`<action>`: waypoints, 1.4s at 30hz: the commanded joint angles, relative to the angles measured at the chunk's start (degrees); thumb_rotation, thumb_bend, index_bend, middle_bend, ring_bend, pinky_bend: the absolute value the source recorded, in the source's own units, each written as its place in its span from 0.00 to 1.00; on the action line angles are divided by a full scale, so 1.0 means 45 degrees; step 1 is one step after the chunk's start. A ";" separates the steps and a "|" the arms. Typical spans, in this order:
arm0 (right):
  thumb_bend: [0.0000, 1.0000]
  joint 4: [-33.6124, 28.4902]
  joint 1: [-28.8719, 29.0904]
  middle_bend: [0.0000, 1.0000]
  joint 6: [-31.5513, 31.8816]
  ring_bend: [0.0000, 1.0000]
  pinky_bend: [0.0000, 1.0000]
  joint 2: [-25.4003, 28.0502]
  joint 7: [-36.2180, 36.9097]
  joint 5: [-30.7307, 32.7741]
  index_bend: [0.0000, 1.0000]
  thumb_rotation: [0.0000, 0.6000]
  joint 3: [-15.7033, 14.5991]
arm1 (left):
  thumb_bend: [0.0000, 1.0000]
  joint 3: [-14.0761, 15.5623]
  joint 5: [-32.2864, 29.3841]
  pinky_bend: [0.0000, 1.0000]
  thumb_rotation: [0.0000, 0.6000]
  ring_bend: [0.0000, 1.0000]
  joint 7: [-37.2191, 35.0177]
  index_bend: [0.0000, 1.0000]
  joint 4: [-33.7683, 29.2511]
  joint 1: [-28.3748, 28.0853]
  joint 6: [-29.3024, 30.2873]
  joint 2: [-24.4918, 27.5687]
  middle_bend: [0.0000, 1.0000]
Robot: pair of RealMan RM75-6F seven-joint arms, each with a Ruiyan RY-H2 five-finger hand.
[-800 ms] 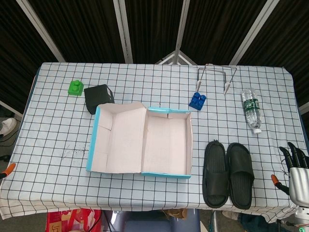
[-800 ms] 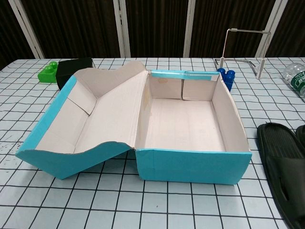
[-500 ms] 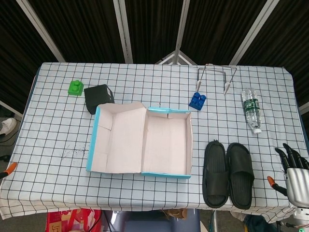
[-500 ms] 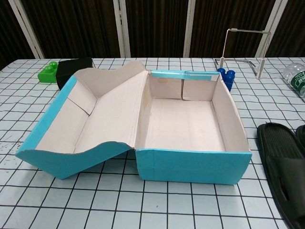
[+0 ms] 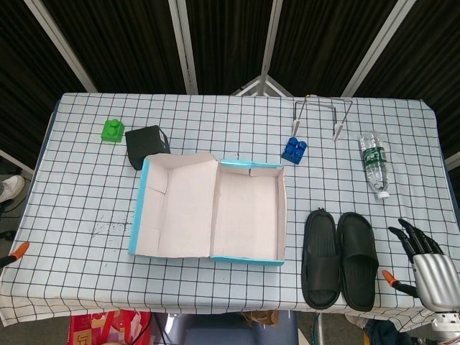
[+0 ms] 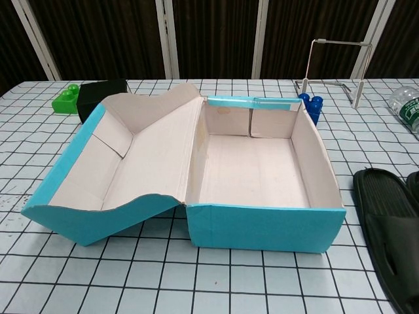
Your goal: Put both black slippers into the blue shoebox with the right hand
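Head view shows the bench (image 5: 72, 187) carrying the open blue shoebox (image 5: 248, 215) near its middle, both black slippers (image 5: 339, 259) side by side toward the front right corner, and the right robot hand (image 5: 428, 262) empty, fingers spread, just beyond them.

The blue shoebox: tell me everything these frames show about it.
The blue shoebox looks like cardboard, bright blue outside and pale beige inside. It stands open, its hinged lid folded out flat to the left, flaps showing at the lid's and tray's corners. Nothing lies inside the tray. It sits near the middle of the checked tablecloth, a small black box just behind its lid, the black slippers apart to its right. No hand touches it.
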 commanded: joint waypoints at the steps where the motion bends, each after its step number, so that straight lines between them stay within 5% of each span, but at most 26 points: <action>1: 0.21 0.0119 0.0031 0.11 0.0202 0.16 0.23 -0.0227 0.0123 -0.0249 0.20 1.00 0.0027 | 0.04 0.0105 0.0179 0.07 1.00 0.00 -0.0014 0.19 -0.0061 0.0032 0.0071 0.0034 0.03; 7: 0.20 0.1320 -0.0198 0.11 0.0995 0.16 0.23 -0.1563 -0.0278 -0.1614 0.20 1.00 -0.0389 | 0.04 -0.0065 -0.0018 0.05 1.00 0.00 -0.0504 0.19 -0.0031 0.0113 0.0247 0.0182 0.03; 16: 0.20 0.2020 -0.0595 0.11 0.0650 0.15 0.21 -0.3312 -0.1311 -0.0930 0.20 1.00 -0.0646 | 0.04 -0.0406 -0.0196 0.04 1.00 0.00 -0.0795 0.19 0.0255 0.0327 0.0963 -0.0067 0.03; 42: 0.20 0.1587 -0.0809 0.08 -0.1190 0.11 0.16 -0.4841 -0.3572 -0.0139 0.20 1.00 -0.1630 | 0.04 -0.0494 -0.0659 0.04 1.00 0.00 -0.1399 0.19 0.0135 0.0409 0.0587 0.0350 0.03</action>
